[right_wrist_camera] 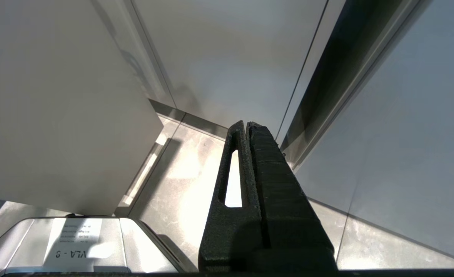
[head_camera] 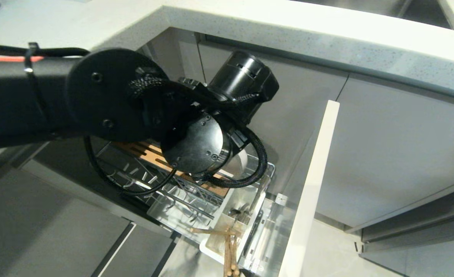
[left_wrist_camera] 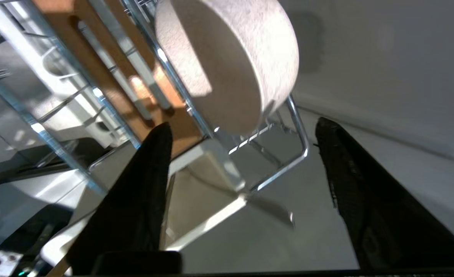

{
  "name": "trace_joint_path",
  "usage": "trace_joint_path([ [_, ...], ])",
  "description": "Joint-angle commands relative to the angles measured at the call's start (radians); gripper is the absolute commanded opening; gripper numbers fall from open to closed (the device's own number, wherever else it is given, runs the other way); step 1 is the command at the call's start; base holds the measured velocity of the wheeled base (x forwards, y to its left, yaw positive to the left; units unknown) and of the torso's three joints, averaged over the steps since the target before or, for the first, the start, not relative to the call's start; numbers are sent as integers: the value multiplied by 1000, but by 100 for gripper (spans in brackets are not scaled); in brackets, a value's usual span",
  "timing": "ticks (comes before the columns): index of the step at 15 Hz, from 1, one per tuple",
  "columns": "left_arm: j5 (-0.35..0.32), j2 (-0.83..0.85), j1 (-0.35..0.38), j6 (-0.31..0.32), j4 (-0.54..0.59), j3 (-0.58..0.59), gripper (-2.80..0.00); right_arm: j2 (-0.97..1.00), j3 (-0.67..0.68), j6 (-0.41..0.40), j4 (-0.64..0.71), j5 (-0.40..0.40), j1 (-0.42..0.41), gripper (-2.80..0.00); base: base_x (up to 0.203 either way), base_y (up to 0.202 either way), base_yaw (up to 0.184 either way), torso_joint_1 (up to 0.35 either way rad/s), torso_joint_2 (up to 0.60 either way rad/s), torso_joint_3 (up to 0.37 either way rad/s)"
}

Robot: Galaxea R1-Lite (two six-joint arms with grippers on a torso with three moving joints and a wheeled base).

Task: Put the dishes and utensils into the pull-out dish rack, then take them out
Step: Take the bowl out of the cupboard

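Fingers of my left gripper (left_wrist_camera: 242, 161) gape empty, just short of the cream-white round bowl (left_wrist_camera: 227, 57) standing on edge in the chrome wire pull-out dish rack (left_wrist_camera: 288, 154). Light wooden chopsticks (head_camera: 229, 250) sit in its white tub. Loading seems partly done; I see no pink plate.

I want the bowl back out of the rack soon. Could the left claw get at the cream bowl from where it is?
Probably yes. The left claw is open, just short of the cream bowl, which stands on edge in the wire rack. Nothing lies between them.
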Motion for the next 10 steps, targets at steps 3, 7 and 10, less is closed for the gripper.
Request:
trace_joint_path([
  [3, -66, 58, 35, -2, -102, 24, 0, 0, 2, 0, 0, 0, 0, -280, 0, 0, 0, 0, 0, 0],
  [7, -101, 76, 72, 52, -202, 66, 0, 0, 2, 0, 0, 0, 0, -280, 0, 0, 0, 0, 0, 0],
  [10, -102, 87, 92, 78, -246, 81, 0, 0, 2, 0, 0, 0, 0, -280, 0, 0, 0, 0, 0, 0],
])
